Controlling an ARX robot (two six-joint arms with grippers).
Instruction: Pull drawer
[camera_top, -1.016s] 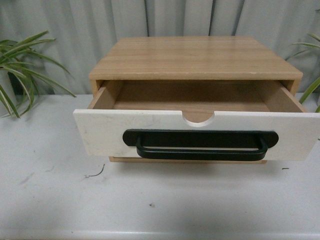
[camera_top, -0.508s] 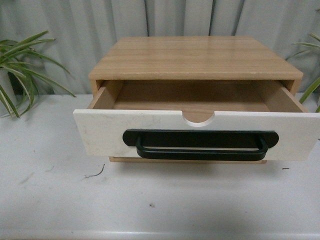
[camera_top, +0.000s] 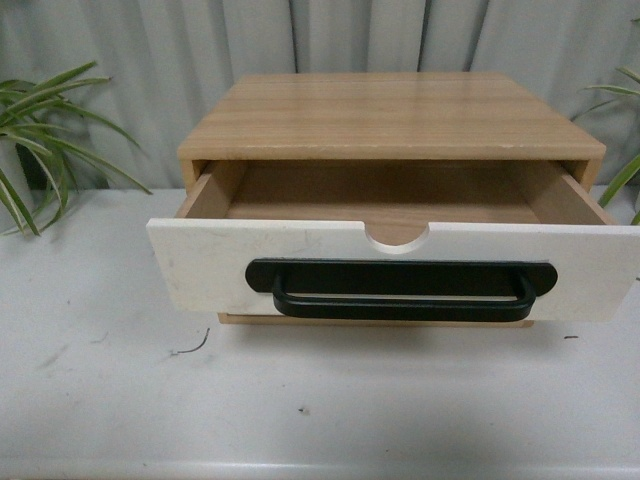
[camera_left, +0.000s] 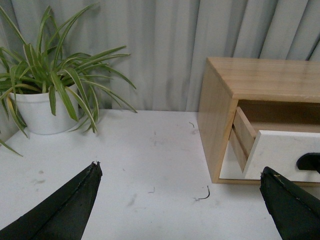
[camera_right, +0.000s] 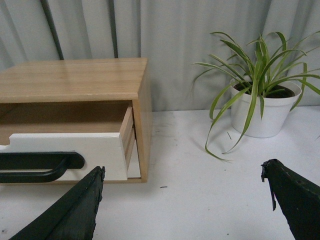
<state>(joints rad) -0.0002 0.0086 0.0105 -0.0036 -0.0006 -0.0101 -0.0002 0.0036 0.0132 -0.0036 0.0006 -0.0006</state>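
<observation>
No movement is noted against the 2 earlier front views: the drawer (camera_top: 395, 262) sits at the same extension and nothing on the tabletop (camera_top: 110, 380) has shifted. The drawer is pulled partway out of the wooden cabinet (camera_top: 392, 115), its white front standing forward of the cabinet face and its bare wooden interior exposed. The black bar handle (camera_top: 400, 290) lies across the front on its black plate, below the half-round notch in the top edge. Neither arm appears in the front view.

In the left wrist view the left tool (camera_left: 182, 200) is spread wide, its 2 dark fingers (camera_left: 65, 207) well apart, holding nothing and clear of the drawer. In the right wrist view the right tool (camera_right: 182, 197) is likewise spread wide and empty, apart from the handle. A potted plant (camera_left: 47, 95) stands on the tabletop to the left of the cabinet, and a second potted plant (camera_right: 262, 107) to its right. A small dark curl of debris (camera_top: 190, 347) lies on the tabletop near the drawer's left corner.
</observation>
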